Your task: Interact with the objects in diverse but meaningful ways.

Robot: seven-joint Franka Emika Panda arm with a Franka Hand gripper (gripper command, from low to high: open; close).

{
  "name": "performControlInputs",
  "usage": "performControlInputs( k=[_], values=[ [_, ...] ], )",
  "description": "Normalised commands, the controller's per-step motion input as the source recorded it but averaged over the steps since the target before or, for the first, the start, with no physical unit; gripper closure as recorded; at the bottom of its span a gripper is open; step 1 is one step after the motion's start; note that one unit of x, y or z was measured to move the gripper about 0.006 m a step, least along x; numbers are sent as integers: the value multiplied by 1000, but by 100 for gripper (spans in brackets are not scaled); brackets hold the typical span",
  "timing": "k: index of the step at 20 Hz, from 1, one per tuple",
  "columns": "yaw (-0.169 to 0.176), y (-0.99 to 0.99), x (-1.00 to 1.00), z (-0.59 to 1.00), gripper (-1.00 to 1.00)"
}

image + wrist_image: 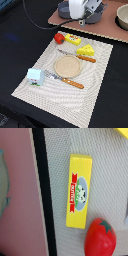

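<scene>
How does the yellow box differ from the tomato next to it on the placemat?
The yellow box is a flat, straight-edged rectangle; the tomato is round. The box is yellow with a red-and-grey printed label; the tomato is plain red with a green stem patch. The box looks longer than the tomato. Both lie side by side on the woven placemat.

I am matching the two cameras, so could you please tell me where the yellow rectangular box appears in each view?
Exterior view: the yellow rectangular box lies near the placemat's far edge, just to the exterior view's right of the red tomato.
Wrist view: the box fills the centre.
Shared landmark: the tomato beside the box's end.
</scene>
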Motion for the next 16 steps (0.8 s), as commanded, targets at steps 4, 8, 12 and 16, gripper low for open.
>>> performControlInputs(
  k=[4,8,12,16],
  values=[
    [44,-203,760,406,-100],
    [163,-46,335,378,-100],
    [133,-175,434,287,-100],
    [44,-306,697,252,-100]
  ],
)
